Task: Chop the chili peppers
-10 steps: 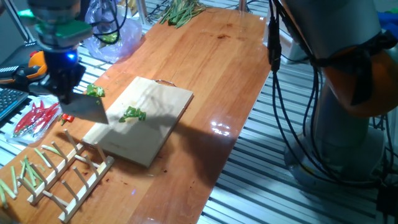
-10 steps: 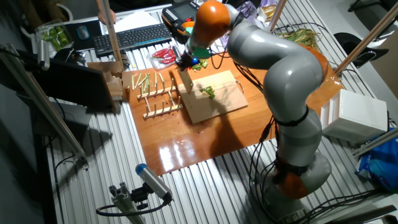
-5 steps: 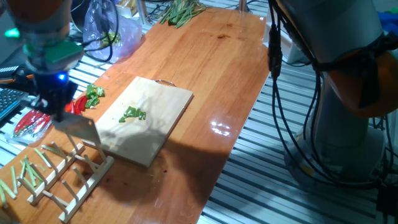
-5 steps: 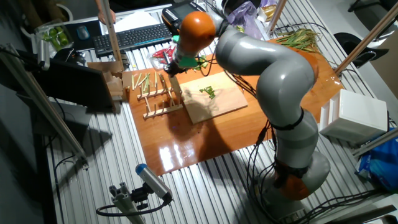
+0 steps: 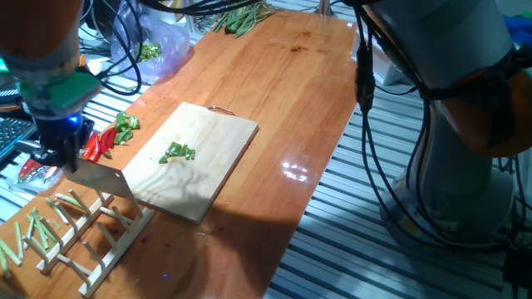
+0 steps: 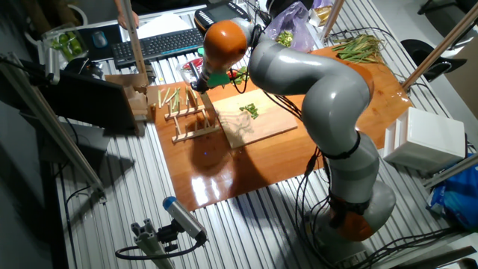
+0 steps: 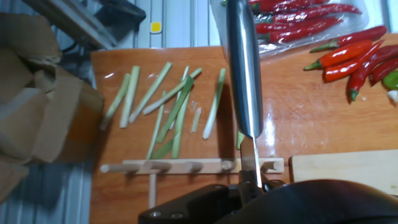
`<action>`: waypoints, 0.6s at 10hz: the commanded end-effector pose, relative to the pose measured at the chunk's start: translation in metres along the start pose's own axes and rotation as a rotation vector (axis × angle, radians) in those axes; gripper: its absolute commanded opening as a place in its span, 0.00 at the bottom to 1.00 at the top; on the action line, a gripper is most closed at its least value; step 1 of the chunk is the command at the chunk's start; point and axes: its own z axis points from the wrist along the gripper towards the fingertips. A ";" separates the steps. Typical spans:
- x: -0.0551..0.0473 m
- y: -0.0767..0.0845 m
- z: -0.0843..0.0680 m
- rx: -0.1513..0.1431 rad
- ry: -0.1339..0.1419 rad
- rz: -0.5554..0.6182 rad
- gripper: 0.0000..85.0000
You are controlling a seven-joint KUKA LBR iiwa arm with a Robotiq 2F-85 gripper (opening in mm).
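Small bright-green bits of the chili peppers (image 5: 177,152) (image 6: 249,110) lie near the middle of the wooden cutting board (image 5: 218,135) (image 6: 270,123). Another green chili piece (image 5: 126,125) rests off the board, beside the red chilies (image 5: 96,143). My gripper (image 5: 60,151) (image 6: 200,82) is shut on the blade of a steel knife (image 5: 100,178) (image 7: 242,68). The blade hangs over the wooden peg rack (image 5: 91,232) (image 7: 186,166), left of the board and away from the green bits.
Pale-green stalk sticks (image 7: 168,106) lie by the rack. Red chilies (image 7: 348,59) sit in a clear wrapper near a keyboard (image 6: 157,45). A plastic bag (image 5: 154,50) and a bunch of green stalks (image 5: 241,17) are at the table's far end.
My gripper has carried the knife off the cutting board, leftward and down over the peg rack. The green bits on the board have not moved.
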 end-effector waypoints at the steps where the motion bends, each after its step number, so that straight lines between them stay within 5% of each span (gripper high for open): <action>1: 0.000 -0.001 0.004 0.011 0.000 -0.007 0.00; 6: 0.009 -0.009 0.033 0.074 -0.008 -0.049 0.00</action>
